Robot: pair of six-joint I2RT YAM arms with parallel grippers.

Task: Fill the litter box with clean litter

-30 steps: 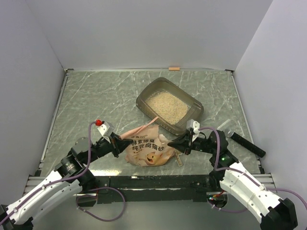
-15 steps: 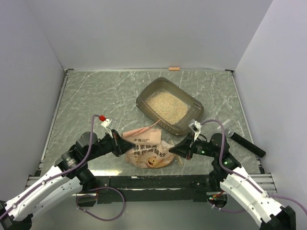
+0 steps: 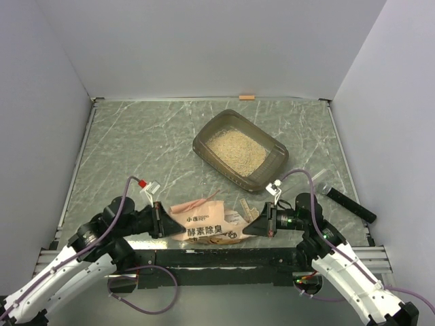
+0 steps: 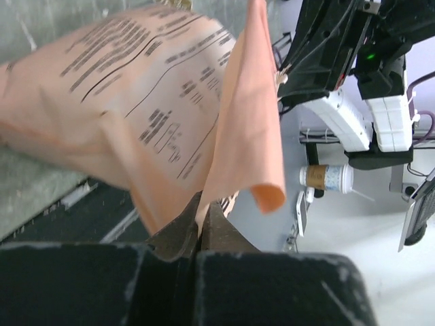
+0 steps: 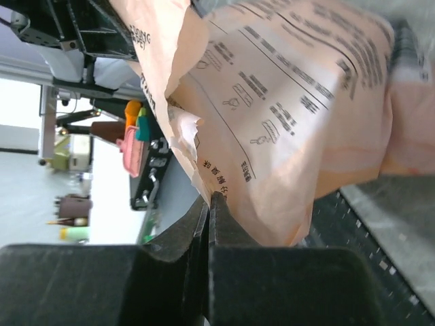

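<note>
Two closed grips hold the orange bag (image 3: pixel 207 227) (long axis crosswise): left gripper (image 3: pixel 165 221), right gripper (image 3: pixel 250 226).

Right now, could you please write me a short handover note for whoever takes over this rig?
Left gripper: shut on the left edge of the crinkled orange-pink printed bag.
Right gripper: shut on the bag's right edge.
The bag is held between them at the near table edge, short of the dark brown-grey translucent plastic litter box.
Done: a layer of pale beige sandy litter lies in the box.
Left: likely set the bag down on the table; how much it holds cannot be seen.
</note>
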